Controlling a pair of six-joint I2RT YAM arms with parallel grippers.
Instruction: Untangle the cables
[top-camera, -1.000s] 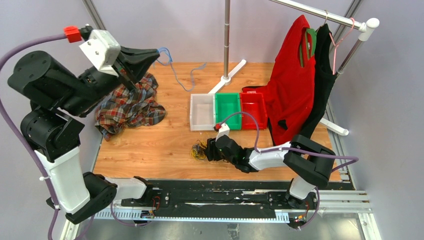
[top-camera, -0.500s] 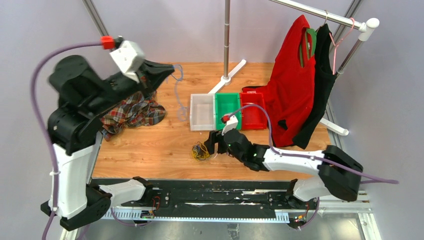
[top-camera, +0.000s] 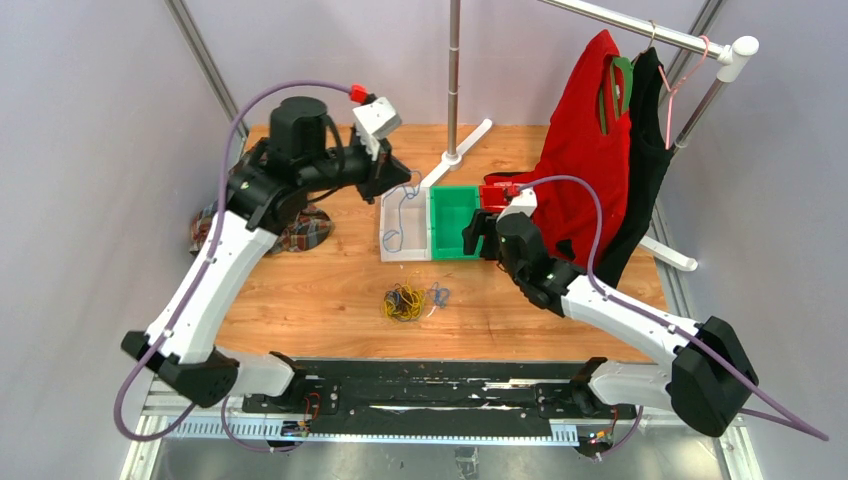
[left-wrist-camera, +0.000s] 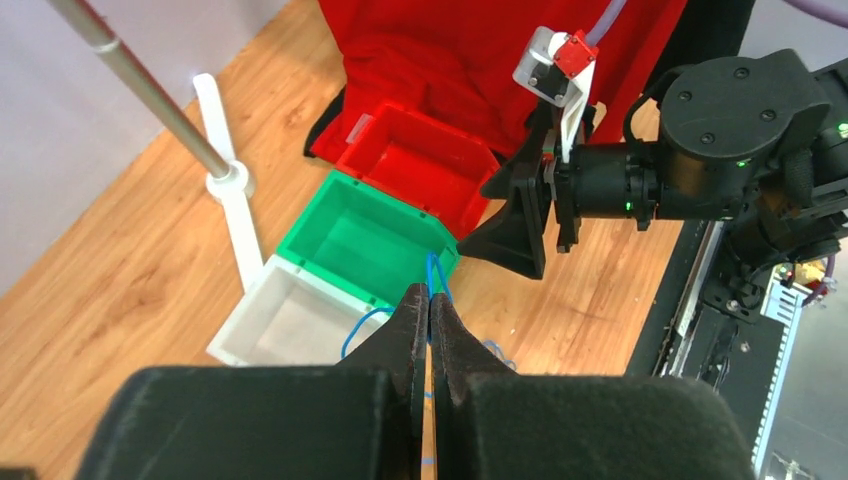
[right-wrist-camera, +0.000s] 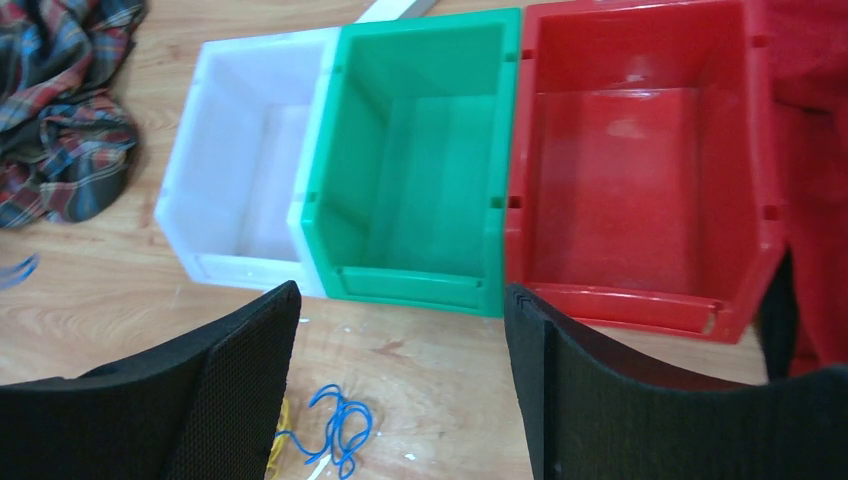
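Note:
My left gripper (top-camera: 400, 182) is shut on a thin blue cable (top-camera: 392, 222) that dangles in loops over the white bin (top-camera: 405, 250). In the left wrist view the pressed-together fingers (left-wrist-camera: 430, 305) show the blue cable (left-wrist-camera: 437, 272) coming out at their tips. A yellow and black tangle of cables (top-camera: 404, 302) lies on the wooden table, with a small blue curl (top-camera: 438, 294) beside it. My right gripper (top-camera: 472, 238) stands open and empty by the green bin (top-camera: 455, 250). From its wrist, the right gripper (right-wrist-camera: 400, 295) looks down on the blue curl (right-wrist-camera: 335, 425).
White (right-wrist-camera: 250, 170), green (right-wrist-camera: 420, 160) and red (right-wrist-camera: 640, 160) bins stand side by side. A plaid cloth (top-camera: 300, 225) lies left of them. A red garment (top-camera: 585, 170) and a black one hang from a rack at the right, whose pole base (top-camera: 452, 155) sits behind the bins.
My left arm swung from above the plaid cloth to over the white bin, carrying the blue cable. My right gripper opened, left the tangle and moved back toward the bins.

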